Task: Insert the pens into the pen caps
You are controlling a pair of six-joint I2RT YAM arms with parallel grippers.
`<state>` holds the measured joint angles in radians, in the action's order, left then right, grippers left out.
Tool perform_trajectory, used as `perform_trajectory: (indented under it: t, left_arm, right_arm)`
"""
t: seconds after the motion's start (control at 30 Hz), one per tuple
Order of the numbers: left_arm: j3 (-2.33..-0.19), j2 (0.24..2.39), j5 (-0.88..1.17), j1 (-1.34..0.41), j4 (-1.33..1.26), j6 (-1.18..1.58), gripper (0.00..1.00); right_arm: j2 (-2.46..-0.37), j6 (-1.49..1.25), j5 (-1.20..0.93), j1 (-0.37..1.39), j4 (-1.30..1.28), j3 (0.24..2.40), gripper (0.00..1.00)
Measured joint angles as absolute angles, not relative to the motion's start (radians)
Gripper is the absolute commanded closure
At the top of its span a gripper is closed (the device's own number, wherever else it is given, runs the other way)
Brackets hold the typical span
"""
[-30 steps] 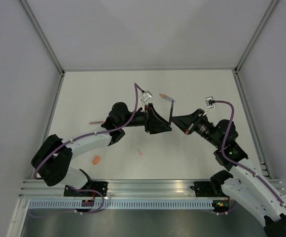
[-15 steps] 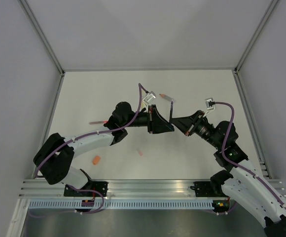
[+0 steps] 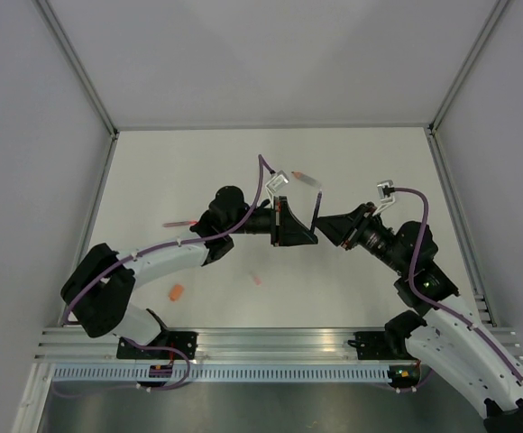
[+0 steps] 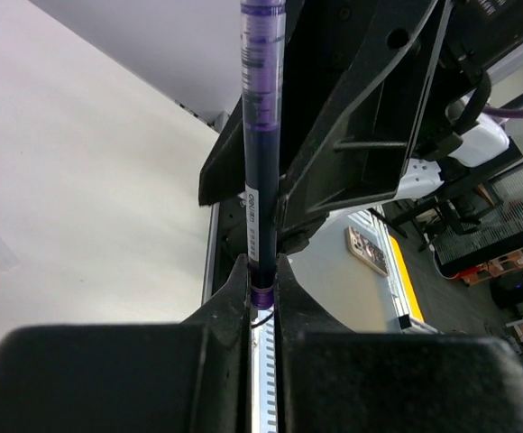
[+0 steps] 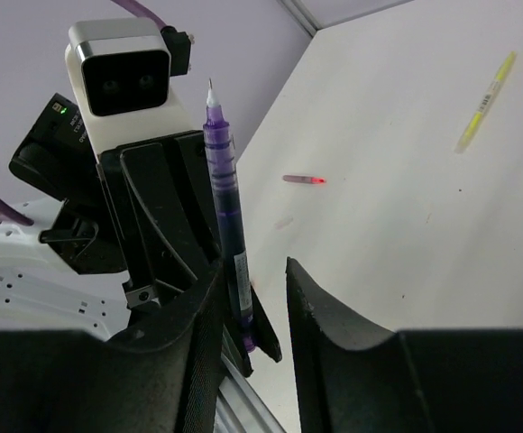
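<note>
Above the middle of the white table [image 3: 198,162], the two arms meet tip to tip with a slim dark purple plastic pen [image 4: 260,180] standing between them. The left gripper [image 4: 261,284] has its black fingers pressed together on the pen's lower end, just above a lighter purple band. The barrel rises upright from there, and its fine point shows at the top in the right wrist view. A white label on the barrel carries small dark print, too fine to read with any certainty.

The right gripper [image 5: 254,271] faces it with jaws spread. The pen stands in the gap, close against one finger and clear of the other, so nothing is pinched on that side.

The other pieces lie on the table, well apart from one another:
- A grey pen with an orange tip [image 3: 303,174] lies just beyond the grippers.
- A pink pen [image 3: 178,222] lies to the left, beside the left arm.
- A yellow pen [image 5: 487,99] lies far off in the right wrist view.
- A stubby pale pink cap [image 3: 256,279] rests nearer the bases.
- A small orange cap [image 3: 177,292] sits further left.
</note>
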<state>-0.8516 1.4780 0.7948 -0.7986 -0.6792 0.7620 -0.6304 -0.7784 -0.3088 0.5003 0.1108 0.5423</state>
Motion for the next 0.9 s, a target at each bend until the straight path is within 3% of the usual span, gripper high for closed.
perform_trajectory:
  t: [0.4,0.5,0.53,0.57,0.7,0.8,0.9]
  left_arm:
    - [-0.827,1.429,0.805,-0.798,-0.557,0.706,0.98]
    - [-0.827,1.424,0.804,-0.798,-0.534,0.698,0.98]
    - [-0.827,1.423,0.804,-0.798,-0.526,0.696,0.98]
    - [-0.827,1.423,0.803,-0.798,-0.524,0.694,0.97]
    - [-0.827,1.412,0.802,-0.798,-0.519,0.690,0.68]
    - [-0.827,1.404,0.806,-0.801,-0.522,0.688,0.57]
    - [-0.827,1.398,0.805,-0.803,-0.530,0.689,0.54]
  right_arm:
    - [-0.729,-0.740,-0.293,0.503,0.089,0.633,0.73]
    - [-0.741,-0.742,-0.303,0.503,0.099,0.633,0.84]
    - [-0.742,-0.743,-0.309,0.503,0.101,0.633,0.97]
    - [-0.743,-0.742,-0.315,0.503,0.104,0.633,1.00]
    - [-0.744,-0.756,-0.322,0.502,0.115,0.633,1.00]
    - [-0.743,-0.769,-0.317,0.501,0.126,0.628,1.00]
    - [-0.730,-0.784,-0.314,0.501,0.138,0.612,1.00]
